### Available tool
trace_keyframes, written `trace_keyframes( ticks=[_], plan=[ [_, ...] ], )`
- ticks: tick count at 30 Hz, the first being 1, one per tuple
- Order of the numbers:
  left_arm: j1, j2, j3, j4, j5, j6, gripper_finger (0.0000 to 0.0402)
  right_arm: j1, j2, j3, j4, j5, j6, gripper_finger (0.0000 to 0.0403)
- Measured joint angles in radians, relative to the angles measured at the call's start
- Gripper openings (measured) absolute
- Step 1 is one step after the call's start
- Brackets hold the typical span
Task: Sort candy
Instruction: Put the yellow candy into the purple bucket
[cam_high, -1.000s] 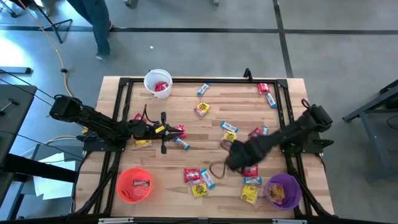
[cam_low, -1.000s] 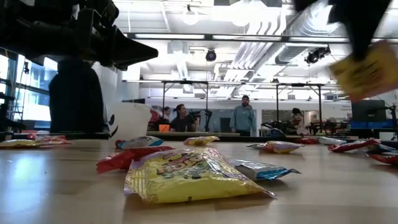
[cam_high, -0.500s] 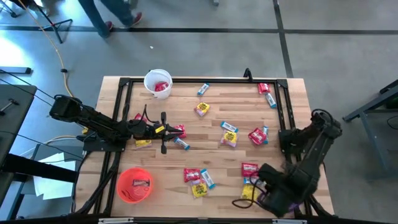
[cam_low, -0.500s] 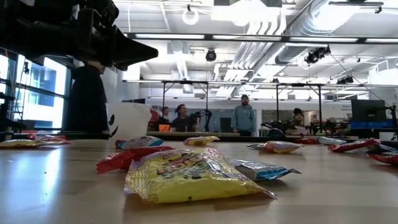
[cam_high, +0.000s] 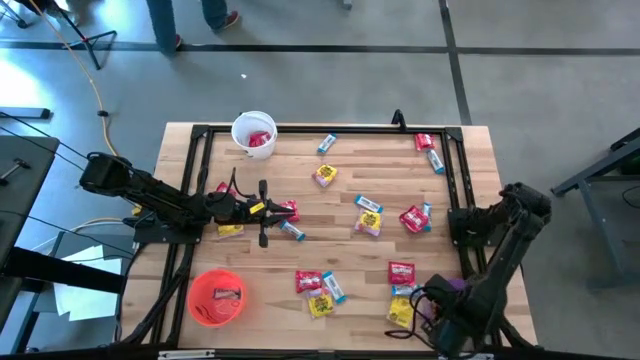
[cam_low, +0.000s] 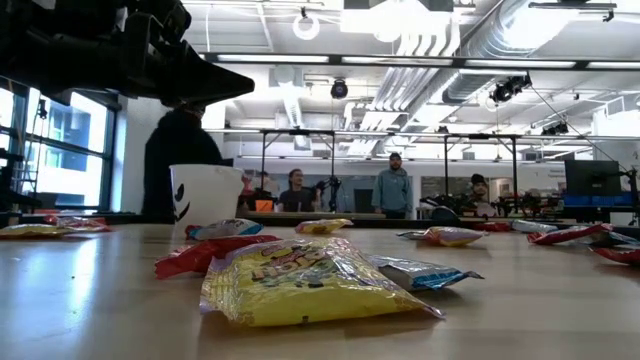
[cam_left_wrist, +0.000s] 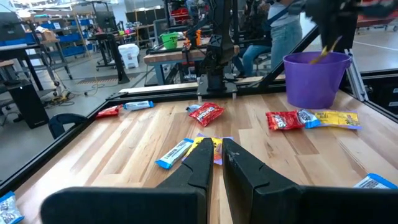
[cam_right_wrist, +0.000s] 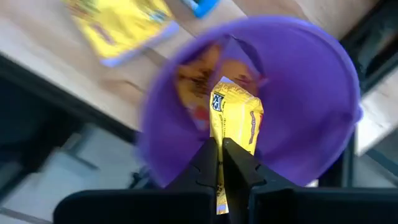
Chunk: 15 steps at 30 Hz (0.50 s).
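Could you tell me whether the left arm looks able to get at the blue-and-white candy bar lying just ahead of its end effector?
Probably yes: the slim blue-and-white wrapped candy bar lies flat on open wood just ahead of the left end effector, touching the yellow packet beside it. The fingers are shut and must open first.

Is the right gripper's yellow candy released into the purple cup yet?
Not yet. The right gripper is shut on the yellow candy, which hangs over the purple cup.
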Motion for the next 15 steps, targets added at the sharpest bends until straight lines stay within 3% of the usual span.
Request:
trace_keyframes(
  ticks=[7,15],
  plan=[
    [0.000,0.000,0.000,0.000,0.000,0.000,0.0019,-0.050,0.000,-0.100,0.000,-0.093,-0.082,0.0013],
    [0.000,0.000,0.000,0.000,0.000,0.012,0.0019,-0.089,0.000,-0.052,-0.012,-0.101,-0.103,0.0099]
  ],
)
